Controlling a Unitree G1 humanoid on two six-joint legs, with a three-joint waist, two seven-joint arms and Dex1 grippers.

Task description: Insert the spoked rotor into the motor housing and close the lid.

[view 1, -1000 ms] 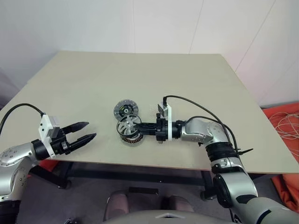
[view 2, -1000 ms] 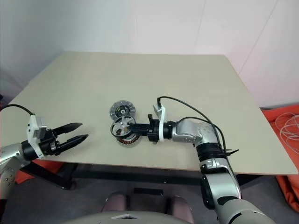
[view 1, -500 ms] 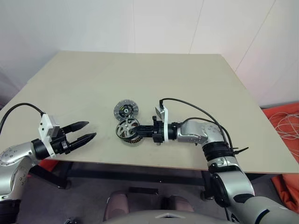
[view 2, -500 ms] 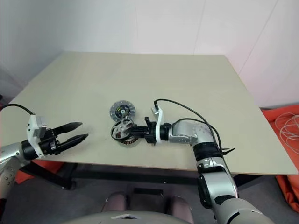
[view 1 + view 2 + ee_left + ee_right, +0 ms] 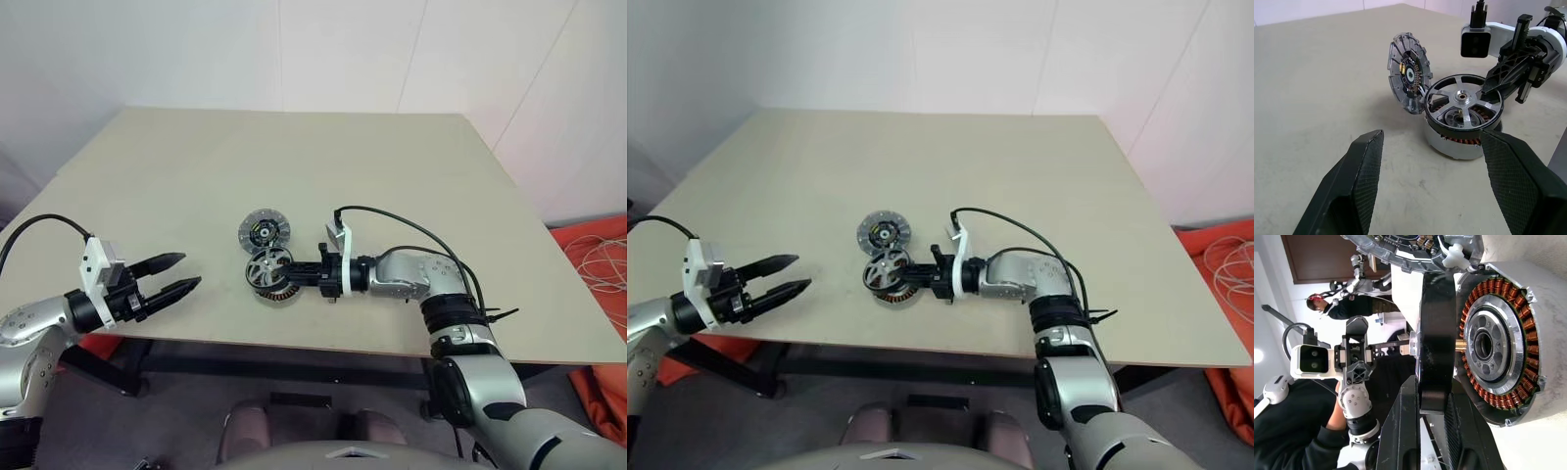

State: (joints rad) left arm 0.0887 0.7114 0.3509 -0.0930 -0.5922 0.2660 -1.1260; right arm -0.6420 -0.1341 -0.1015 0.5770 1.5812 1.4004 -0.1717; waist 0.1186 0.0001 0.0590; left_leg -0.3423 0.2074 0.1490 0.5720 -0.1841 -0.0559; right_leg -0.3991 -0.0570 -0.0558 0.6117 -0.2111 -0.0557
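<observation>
The spoked rotor point(image 5: 267, 265), a silver disc with a dark rim, hangs almost flat just over the motor housing point(image 5: 278, 290). My right gripper point(image 5: 291, 273) is shut on the rotor's rim, reaching in from the right. In the right wrist view a narrow gap shows between rotor point(image 5: 1436, 333) and copper-wound housing point(image 5: 1504, 323), with the brass shaft still short of the housing's centre hole. The grey lid point(image 5: 264, 230) stands tilted up on its edge just behind the housing. My left gripper point(image 5: 191, 270) hovers open near the table's front left, pointing toward the parts, well apart from them.
The beige table point(image 5: 411, 166) has its front edge close below the housing. Orange material with pale cables point(image 5: 600, 262) lies on the floor to the right. A person point(image 5: 1327, 306) stands in the background of the right wrist view.
The right gripper sank a little, bringing the rotor closer to the housing. The left arm stayed still.
</observation>
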